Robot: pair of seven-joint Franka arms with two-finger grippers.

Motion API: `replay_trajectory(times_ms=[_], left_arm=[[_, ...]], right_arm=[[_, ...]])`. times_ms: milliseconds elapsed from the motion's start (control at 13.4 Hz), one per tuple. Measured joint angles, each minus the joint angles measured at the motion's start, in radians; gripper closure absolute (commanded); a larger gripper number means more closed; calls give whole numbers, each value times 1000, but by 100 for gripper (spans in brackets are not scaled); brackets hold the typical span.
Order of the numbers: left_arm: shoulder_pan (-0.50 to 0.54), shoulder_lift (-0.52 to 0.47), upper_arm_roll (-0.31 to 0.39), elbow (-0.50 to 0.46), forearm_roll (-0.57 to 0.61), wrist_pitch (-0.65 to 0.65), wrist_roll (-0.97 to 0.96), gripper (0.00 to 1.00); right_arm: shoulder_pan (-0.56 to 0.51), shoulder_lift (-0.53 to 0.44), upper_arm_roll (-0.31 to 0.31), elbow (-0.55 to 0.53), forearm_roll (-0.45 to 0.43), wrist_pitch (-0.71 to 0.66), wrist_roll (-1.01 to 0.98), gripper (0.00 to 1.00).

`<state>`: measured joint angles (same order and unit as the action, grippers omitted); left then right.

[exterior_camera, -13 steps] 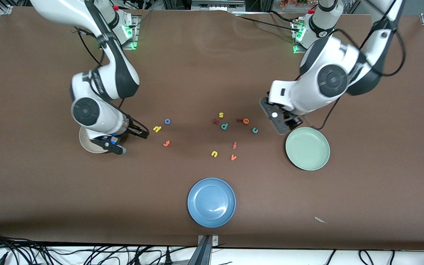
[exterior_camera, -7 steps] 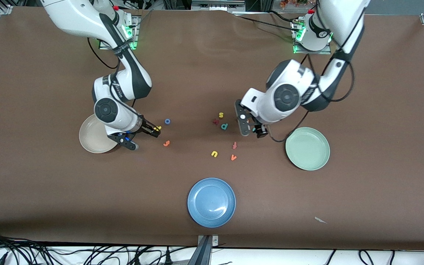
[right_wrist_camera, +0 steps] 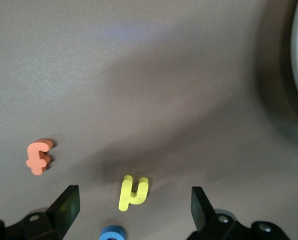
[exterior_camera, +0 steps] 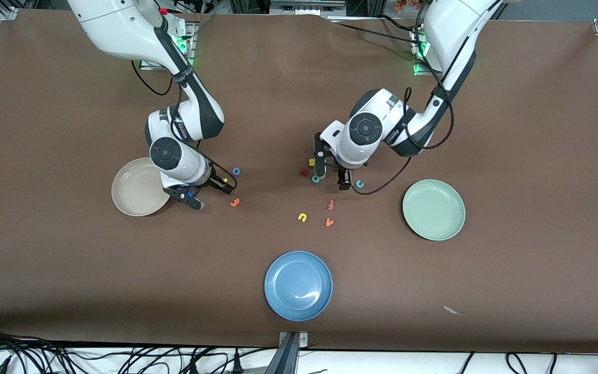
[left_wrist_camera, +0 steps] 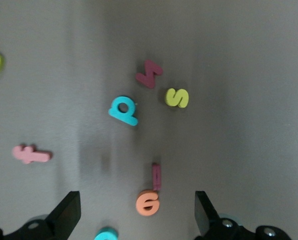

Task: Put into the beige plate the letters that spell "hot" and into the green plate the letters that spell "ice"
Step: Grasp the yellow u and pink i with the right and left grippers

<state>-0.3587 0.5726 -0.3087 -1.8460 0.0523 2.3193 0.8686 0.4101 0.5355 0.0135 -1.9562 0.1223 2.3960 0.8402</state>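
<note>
My right gripper hangs open just above the yellow h, which lies between its fingers. The blue o and the orange t lie close by on the table. The beige plate sits beside this gripper, toward the right arm's end. My left gripper is open over the orange e and the dark red i, which touch each other. The teal c lies beside it. The green plate sits toward the left arm's end.
A teal p, a dark red kinked letter and a yellow s lie by the left gripper. A yellow u, a redder t and an orange v lie nearer the camera. A blue plate is nearest.
Both arms swung toward the table's middle. The right gripper went from over the beige plate to over the h. The left gripper went from beside the green plate to over the e and i.
</note>
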Motion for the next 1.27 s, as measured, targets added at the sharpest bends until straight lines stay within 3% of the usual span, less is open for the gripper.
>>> replay_trajectory(times_ms=[298,373,596,969,1043,1192,1267], left_arm=[[-3,5,-10,-49,46,68,0,6],[-6,9,-10,-55,50,79,-3,13],[-13,24,-10,-68,117,101,-64,31],[-17,37,-11,-93,196,152,-220,35],[-20,40,-11,-95,203,156,-234,38],[-23,43,-11,-97,203,157,-239,58],[-25,44,-12,-97,203,157,-240,74]], right_arm=[[3,6,0,-25,0,52,36,2],[8,9,0,-26,0,58,43,8],[18,26,0,-27,0,85,57,8],[19,39,0,-27,0,105,63,20],[19,37,0,-26,0,106,66,27],[19,36,0,-26,0,106,68,51],[20,33,0,-25,0,106,68,54]])
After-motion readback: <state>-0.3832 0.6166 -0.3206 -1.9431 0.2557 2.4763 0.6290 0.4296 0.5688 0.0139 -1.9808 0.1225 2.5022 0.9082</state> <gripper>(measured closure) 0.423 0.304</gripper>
